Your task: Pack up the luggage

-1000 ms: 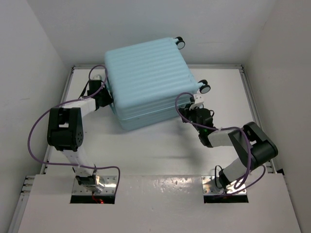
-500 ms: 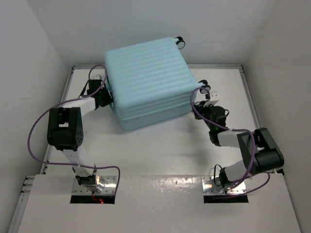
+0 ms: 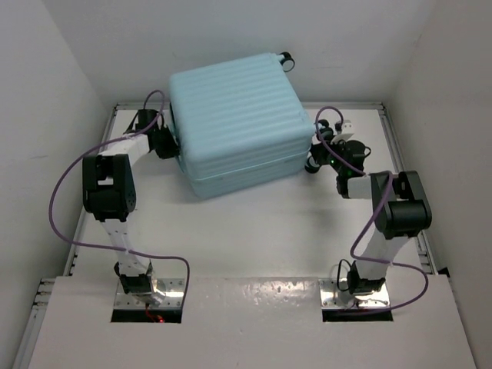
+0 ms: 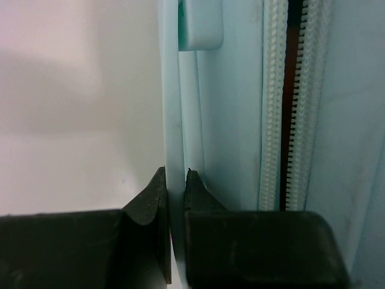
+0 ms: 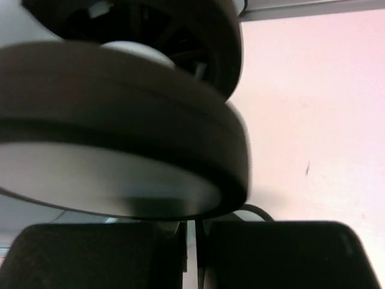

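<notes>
The luggage (image 3: 234,119), a pale aqua ribbed hard-shell suitcase, lies flat at the back of the table with its lid down. One black wheel (image 3: 286,59) shows at its far right corner. My left gripper (image 3: 171,146) is at its left side. In the left wrist view this gripper (image 4: 175,180) is shut on the thin aqua side handle (image 4: 173,120), beside the zipper (image 4: 274,108), whose two rows of teeth stand apart. My right gripper (image 3: 317,154) is at the suitcase's right side. Its jaws (image 5: 191,232) are shut on the zipper pull, just under a black wheel (image 5: 120,120).
White walls close in on the left, right and back. A metal rail (image 3: 400,154) runs along the right edge of the white table (image 3: 254,231). Purple cables (image 3: 58,200) loop off both arms.
My right arm has swung out to the right and its gripper has moved from the suitcase's front right corner up to the wheel. The suitcase has turned slightly, and the left arm has reached further back.
</notes>
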Available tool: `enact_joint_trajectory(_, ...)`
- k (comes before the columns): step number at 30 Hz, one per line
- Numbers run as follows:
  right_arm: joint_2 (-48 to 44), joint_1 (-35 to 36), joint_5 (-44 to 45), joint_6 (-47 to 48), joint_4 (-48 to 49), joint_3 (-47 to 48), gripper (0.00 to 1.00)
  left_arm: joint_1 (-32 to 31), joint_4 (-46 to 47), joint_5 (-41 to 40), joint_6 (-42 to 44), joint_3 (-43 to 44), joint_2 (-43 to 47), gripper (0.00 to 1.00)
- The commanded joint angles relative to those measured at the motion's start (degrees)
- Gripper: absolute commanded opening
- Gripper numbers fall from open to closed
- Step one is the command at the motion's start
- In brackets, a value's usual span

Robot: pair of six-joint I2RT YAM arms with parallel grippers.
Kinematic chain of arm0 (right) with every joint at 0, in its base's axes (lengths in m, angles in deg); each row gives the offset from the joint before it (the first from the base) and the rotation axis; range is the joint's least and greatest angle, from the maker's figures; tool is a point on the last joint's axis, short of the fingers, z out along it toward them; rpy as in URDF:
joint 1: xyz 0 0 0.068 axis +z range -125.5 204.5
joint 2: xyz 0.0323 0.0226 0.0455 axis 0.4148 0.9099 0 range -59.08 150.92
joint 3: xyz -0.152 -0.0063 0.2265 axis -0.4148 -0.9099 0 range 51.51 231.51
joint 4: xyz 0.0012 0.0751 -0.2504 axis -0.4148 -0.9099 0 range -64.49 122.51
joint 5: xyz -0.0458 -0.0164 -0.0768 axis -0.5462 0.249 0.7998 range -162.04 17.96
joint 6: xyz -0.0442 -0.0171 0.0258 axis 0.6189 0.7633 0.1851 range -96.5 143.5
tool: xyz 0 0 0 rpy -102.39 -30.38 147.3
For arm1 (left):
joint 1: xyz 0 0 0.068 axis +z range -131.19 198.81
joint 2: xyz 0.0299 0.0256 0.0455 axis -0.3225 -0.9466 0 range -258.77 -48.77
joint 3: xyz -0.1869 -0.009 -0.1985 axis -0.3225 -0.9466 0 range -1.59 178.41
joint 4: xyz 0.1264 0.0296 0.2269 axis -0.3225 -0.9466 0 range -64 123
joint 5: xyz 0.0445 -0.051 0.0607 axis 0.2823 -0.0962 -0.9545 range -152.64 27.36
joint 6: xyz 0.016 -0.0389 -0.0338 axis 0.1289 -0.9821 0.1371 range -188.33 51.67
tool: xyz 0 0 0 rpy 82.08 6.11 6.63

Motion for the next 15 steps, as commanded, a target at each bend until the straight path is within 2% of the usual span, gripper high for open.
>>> enact_joint_trajectory(1, 3.78, -4.92, 4.25, -2.74, 8.92, 8.98, 0.0, 4.2, -4.28, 1.02, 3.68, 3.58, -8.21, 0.0)
enact_joint_trajectory(9, 15.13, -5.72, 1.17, -11.87, 10.33, 22.17, 0.0, 5.52, -6.66, 2.87, 6.05, 14.57, -14.64, 0.0)
enact_joint_trajectory(15, 25.32, -4.93, 2.84, -16.19, 9.63, 34.4, 0.0, 5.52, -6.66, 4.1, 7.19, 15.9, -16.67, 0.0)
